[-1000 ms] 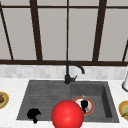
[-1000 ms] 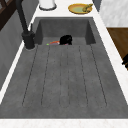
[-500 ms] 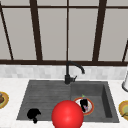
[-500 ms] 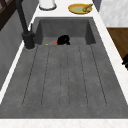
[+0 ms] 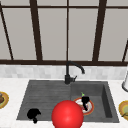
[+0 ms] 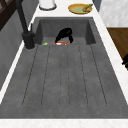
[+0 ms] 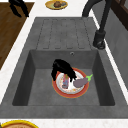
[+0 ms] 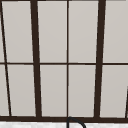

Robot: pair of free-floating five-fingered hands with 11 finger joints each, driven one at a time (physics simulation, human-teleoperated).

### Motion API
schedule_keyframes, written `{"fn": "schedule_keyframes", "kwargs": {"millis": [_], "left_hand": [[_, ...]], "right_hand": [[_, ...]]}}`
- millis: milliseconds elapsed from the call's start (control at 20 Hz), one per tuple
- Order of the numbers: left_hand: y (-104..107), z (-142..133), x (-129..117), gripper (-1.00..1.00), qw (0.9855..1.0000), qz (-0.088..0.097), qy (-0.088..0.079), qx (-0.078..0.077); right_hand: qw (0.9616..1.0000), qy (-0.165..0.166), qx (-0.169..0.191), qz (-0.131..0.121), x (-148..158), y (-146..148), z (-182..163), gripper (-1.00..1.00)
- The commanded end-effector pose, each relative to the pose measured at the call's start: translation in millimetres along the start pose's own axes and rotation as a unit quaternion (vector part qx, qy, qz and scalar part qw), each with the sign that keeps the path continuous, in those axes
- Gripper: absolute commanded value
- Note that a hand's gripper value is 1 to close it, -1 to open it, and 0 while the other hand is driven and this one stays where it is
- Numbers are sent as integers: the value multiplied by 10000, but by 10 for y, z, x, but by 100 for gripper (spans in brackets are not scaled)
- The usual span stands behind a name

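My right hand (image 5: 85, 102) hangs low in the sink basin (image 5: 105, 100) over a white plate with an orange rim (image 5: 90, 110). From the right side, that hand (image 7: 62, 68) covers the plate's (image 7: 75, 93) left part, its relaxed fingers pointing down at a small item there. A purple eggplant (image 7: 80, 82) with a green stem lies on the plate beside it. From the left side, the hand (image 6: 65, 34) stands above the plate (image 6: 60, 43). My left hand (image 5: 33, 114) floats at the sink's front left, fingers loose and holding nothing, and it (image 7: 18, 6) hangs over the wooden floor. From the front, a big red ball (image 5: 67, 115) shows before the sink's front edge.
A black faucet (image 5: 68, 74) rises behind the sink, and the ribbed drainboard (image 6: 65, 75) lies left of the basin. A plate of food (image 7: 56, 4) is on the left counter. A yellow bowl (image 5: 124, 109) and a white jar (image 6: 47, 3) stand on the right counter.
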Motion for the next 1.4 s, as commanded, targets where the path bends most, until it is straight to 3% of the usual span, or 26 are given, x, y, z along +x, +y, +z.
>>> {"fn": "schedule_keyframes", "kwargs": {"millis": [0, 600, 1000, 1150, 1350], "left_hand": [[0, 0, 0, 0, 10000, 0, 0, 0], [0, 0, 0, 0, 10000, 0, 0, 0], [0, 0, 0, 0, 10000, 0, 0, 0], [0, 0, 0, 0, 10000, 0, 0, 0], [0, 0, 0, 0, 10000, 0, 0, 0]], "right_hand": [[9997, -16, -244, -100, -238, -136, 233, -100], [9970, -44, -750, -169, -853, -352, 1044, -100], [9969, -93, -750, -238, -1258, -223, 1346, -100], [9955, -249, -919, -30, -1259, -272, 1376, -100], [9968, -222, -763, -98, -1338, -342, 1542, -100]]}}
